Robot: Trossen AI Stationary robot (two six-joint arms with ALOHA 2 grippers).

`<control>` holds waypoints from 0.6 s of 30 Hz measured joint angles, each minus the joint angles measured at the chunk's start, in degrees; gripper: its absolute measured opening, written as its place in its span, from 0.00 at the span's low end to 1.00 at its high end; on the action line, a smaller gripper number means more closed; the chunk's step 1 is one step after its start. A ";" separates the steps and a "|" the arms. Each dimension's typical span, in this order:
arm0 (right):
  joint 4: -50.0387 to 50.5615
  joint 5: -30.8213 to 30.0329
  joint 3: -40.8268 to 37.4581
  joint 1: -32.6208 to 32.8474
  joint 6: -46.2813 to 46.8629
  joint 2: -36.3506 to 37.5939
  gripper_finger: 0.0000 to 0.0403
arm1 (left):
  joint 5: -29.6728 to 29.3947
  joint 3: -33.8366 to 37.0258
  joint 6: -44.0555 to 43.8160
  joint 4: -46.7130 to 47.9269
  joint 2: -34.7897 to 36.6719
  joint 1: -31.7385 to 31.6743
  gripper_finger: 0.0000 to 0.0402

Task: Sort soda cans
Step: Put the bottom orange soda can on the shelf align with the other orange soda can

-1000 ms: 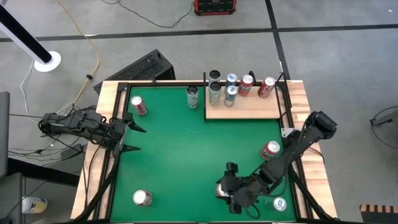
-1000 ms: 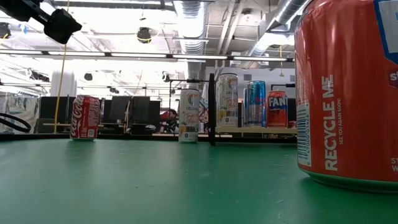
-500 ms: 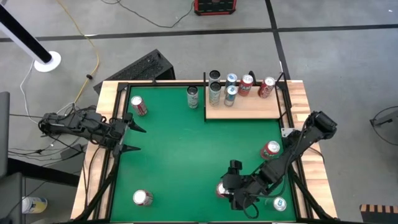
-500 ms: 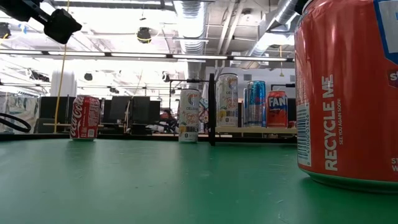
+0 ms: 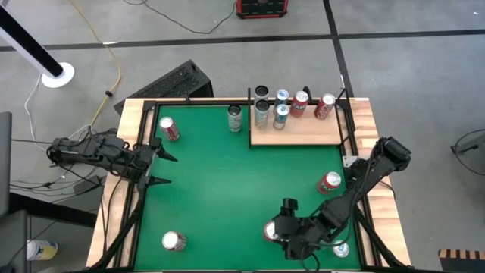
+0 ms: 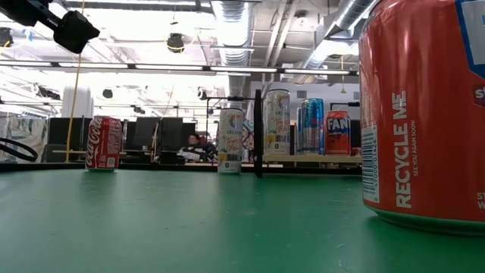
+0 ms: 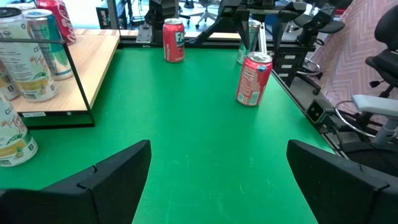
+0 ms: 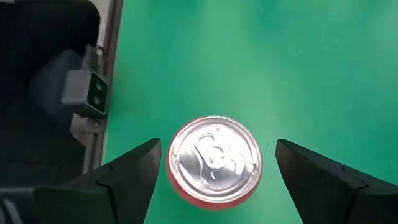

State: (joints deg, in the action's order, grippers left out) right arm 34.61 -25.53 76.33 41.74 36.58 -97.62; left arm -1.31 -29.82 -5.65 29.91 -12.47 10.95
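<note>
Right gripper (image 8: pixel 214 163) spread wide, hanging directly over a red soda can (image 8: pixel 214 158) upright on the green mat (image 5: pixel 220 182), fingers clear of it either side. Left gripper (image 5: pixel 162 168) open at the mat's left edge; more cans on the wooden shelf (image 5: pixel 303 133) far across. Grey floor, cables beyond.

A red can (image 8: pixel 215 159) is being viewed from above, upright on the green counter (image 8: pixel 249 56), its silver top framed between the spread fingers (image 8: pixel 118 180) of the right pincer (image 8: pixel 216 177), untouched by either.
</note>
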 joint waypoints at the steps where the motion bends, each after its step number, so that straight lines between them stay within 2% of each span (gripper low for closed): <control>1: -0.12 -0.10 -0.30 -0.05 -0.14 -0.49 0.85 | -0.01 0.00 0.00 0.00 0.00 0.00 0.90; 9: -1.03 0.08 -0.70 0.28 -1.28 -4.90 0.85 | 0.01 0.00 0.00 0.00 0.02 0.01 0.90; 18: -1.38 -0.56 -0.77 -0.15 -1.06 -5.36 0.85 | -0.04 0.00 0.02 0.00 0.02 0.01 0.90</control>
State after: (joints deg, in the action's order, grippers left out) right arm 33.22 -26.09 75.56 41.59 35.52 -102.98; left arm -1.34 -29.82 -5.63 29.91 -12.45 10.96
